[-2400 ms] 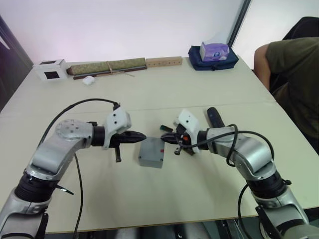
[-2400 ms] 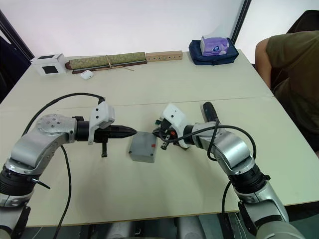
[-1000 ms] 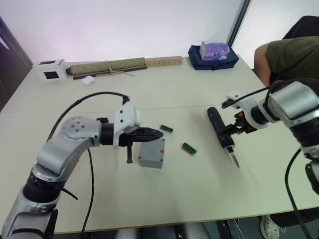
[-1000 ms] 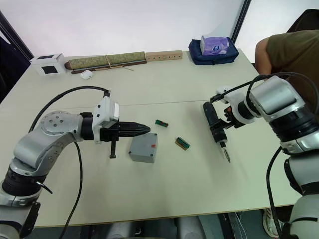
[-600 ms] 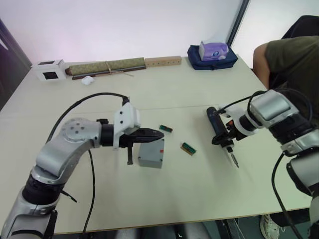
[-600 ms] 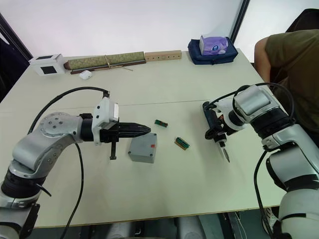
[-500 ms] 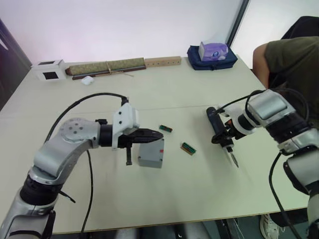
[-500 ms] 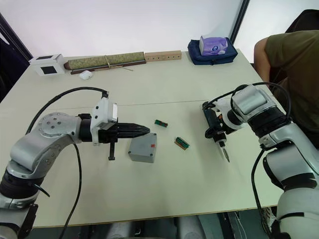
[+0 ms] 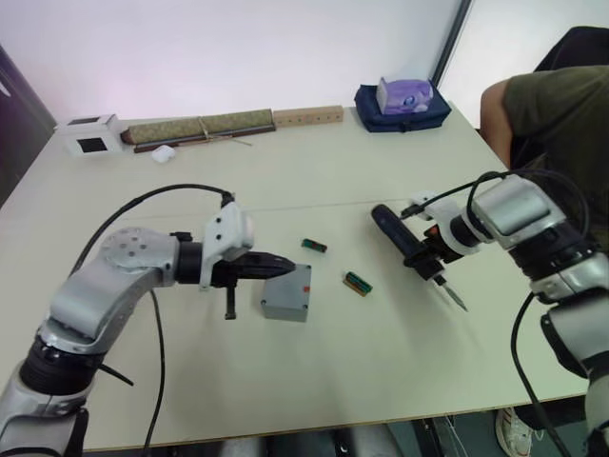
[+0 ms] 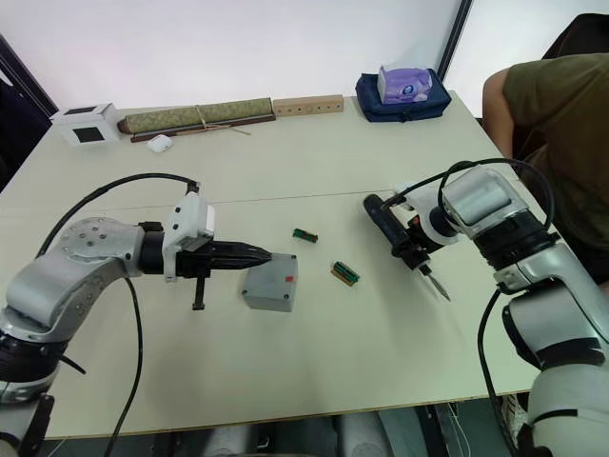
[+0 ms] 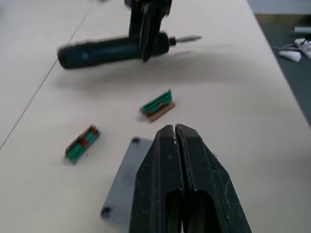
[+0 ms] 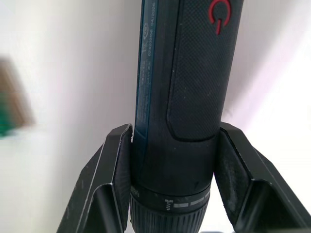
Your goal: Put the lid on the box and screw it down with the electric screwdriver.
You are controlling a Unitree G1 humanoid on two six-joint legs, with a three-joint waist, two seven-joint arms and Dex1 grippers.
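Since 0.5 s ago: electric screwdriver (image 9: 407,246) lifted off table (image 9: 381,362) in right gripper (image 9: 426,259), swung so butt end points toward table centre, bit angled down and outward; shadow beneath on tabletop. Left gripper (image 9: 282,264) drawn back slightly toward robot's left, tips now just over near-left edge of lid (image 9: 289,290). Lid and box (image 9: 285,307) unmoved, lid seated on box, red mark on top face.

Right pincer clenched on screwdriver body near bit end. Left pincer closed, fingers pressed together, holding nothing.

Surroundings: two small green connector pieces, one (image 9: 315,246) beyond box, other (image 9: 358,282) between box and screwdriver, both apart from box. Far edge: white carton (image 9: 88,133), long green roll (image 9: 202,127), wooden block (image 9: 308,116), dark blue pouch (image 9: 400,105) with purple tissue pack (image 9: 403,93). Person's arm and torso (image 9: 557,133) at right edge of table.

Left wrist view: screw hole at lid corner (image 11: 105,212) visible, closed black fingers (image 11: 187,179) over lid, screwdriver (image 11: 114,48) airborne beyond green pieces. Right wrist view: both fingers (image 12: 112,179) flanking textured screwdriver barrel (image 12: 189,82), red power symbol on grip, collar markings readable only as ticks.
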